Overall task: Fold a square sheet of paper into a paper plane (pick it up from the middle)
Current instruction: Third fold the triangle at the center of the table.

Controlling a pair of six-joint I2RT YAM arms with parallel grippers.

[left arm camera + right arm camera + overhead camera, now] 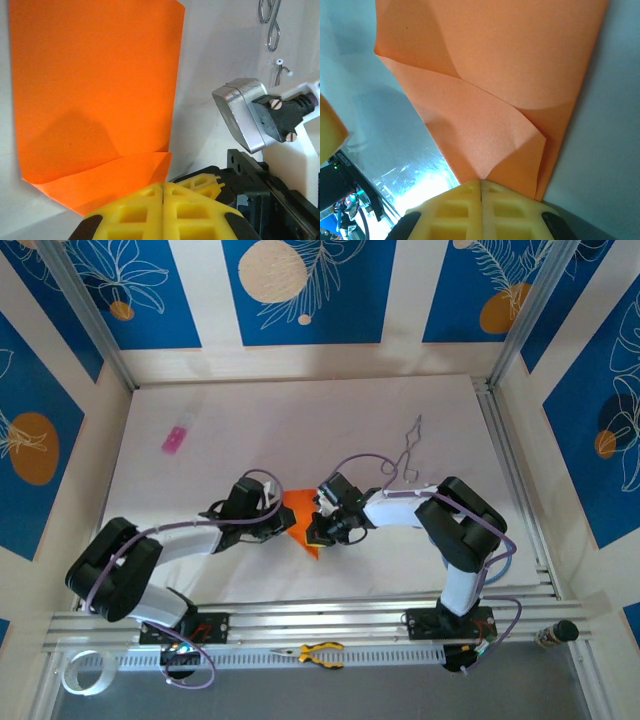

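At the centre of the table [300, 420], the right gripper [481, 189] stands with its 2 yellow fingers clenched, and a curled-over corner of the square sheet of paper [300, 520] runs right into the seam between them, so I take it to be pinching that flap. The left gripper [162, 192] is clenched too, its tips at the edge of a narrow folded strip along the sheet's near side. Whether paper is caught between them or they merely bear down on it, I cannot tell. My guess is that 1 side pins the sheet while the other draws a corner over, an early fold of the plane, with nothing dart-shaped yet. The orange sheet lies between the 2 grippers, mostly flat on the white surface, its raised flap bowed rather than creased. From above, both arms reach in low and meet nearly head-on. Both arms are bent sharply at the elbow. Apart from them sit a small pink object [174, 439] at the far left, a bent wire piece [410, 445] right of centre, and yellow-handled pliers [320, 652] on the rail between the bases.
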